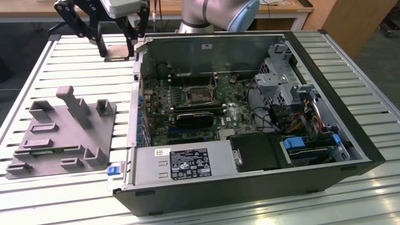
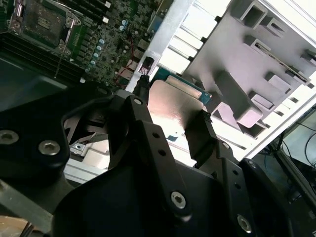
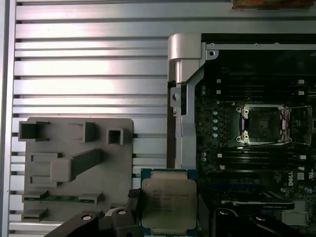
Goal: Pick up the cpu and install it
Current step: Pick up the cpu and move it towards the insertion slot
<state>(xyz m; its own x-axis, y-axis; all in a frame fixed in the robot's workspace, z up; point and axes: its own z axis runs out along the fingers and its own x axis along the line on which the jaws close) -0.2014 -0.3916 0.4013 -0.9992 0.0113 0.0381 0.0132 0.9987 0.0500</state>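
Note:
The cpu [image 1: 119, 53] is a flat silver square with a thin green rim. It hangs above the slatted table, just outside the far left corner of the open computer case in the exterior view. My gripper [image 1: 117, 50] is shut on it, one black finger on each side. In the first wrist view the cpu [image 3: 169, 200] sits between the fingers [image 3: 132, 196], beside the case wall. The second wrist view shows its shiny top [image 2: 165, 111] between the gripper [image 2: 172, 104] tips. The motherboard's open socket [image 1: 198, 96] [image 3: 263, 124] [image 2: 42, 22] lies inside the case, apart from the cpu.
A large grey plastic block with upright posts [image 1: 59, 136] [image 3: 74, 168] [image 2: 247, 74] lies on the table at the exterior view's left of the case. The case's metal wall [image 1: 138, 75] [image 3: 180, 98] stands between the gripper and the motherboard. Drive cages and cables [image 1: 293, 108] fill the case's right side.

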